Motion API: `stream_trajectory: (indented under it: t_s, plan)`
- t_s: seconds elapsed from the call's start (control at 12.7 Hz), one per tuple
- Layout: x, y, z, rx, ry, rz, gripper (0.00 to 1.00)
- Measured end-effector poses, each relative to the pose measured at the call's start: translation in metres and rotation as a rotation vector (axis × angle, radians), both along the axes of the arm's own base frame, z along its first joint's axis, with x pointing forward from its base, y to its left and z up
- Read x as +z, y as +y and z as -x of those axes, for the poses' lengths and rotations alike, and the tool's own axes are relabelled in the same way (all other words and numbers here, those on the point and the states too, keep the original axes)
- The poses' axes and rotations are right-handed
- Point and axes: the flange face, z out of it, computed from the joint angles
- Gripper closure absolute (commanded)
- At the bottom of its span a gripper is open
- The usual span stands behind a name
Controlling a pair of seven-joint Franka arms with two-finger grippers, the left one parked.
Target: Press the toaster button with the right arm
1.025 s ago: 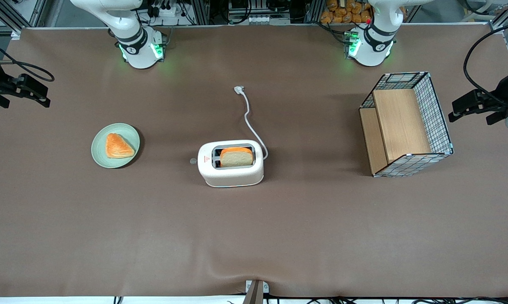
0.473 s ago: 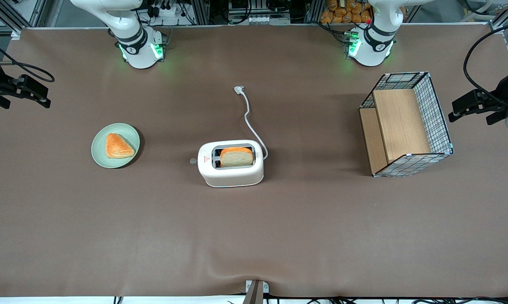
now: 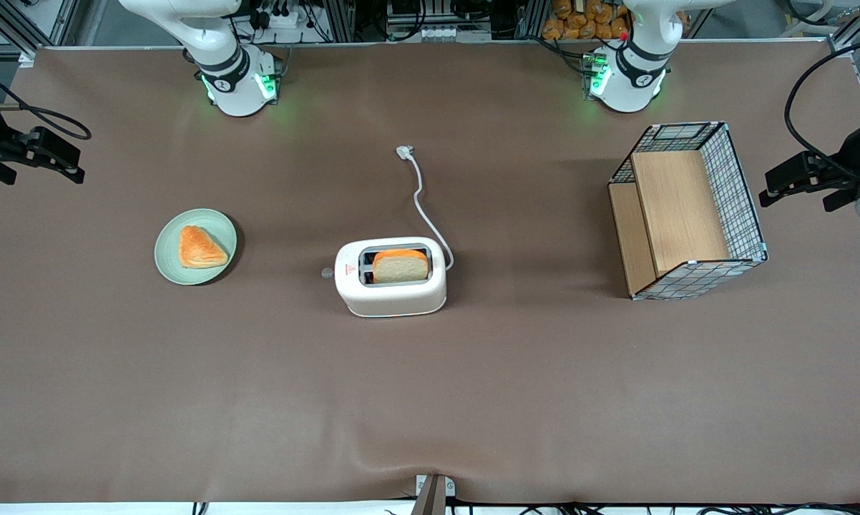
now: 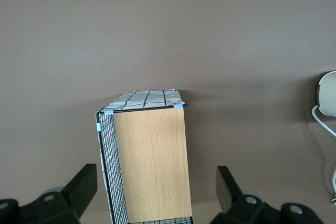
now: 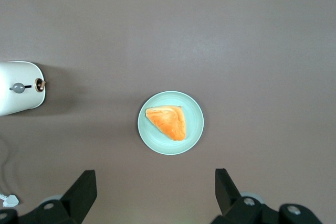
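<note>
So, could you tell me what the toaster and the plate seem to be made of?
The toaster looks like matte white plastic: rounded moulded shell, no glare. The plate seems pale green ceramic or melamine, smooth and evenly coloured. The gripper hangs open above the plate.

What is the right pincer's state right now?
Right pincer: open, holding nothing, high over the plate with pastry, apart from the toaster.

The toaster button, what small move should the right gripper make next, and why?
Probably start carrying the open gripper from high above the plate toward the toaster, descending. The button on its plate-facing end is untouched.
</note>
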Motion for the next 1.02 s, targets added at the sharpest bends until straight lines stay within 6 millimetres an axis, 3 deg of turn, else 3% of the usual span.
stream_trajectory:
  t_s: [1.02]
  plan:
    - [0.0008, -0.0040, -0.0010, -0.016, -0.010, -0.055, 0.00]
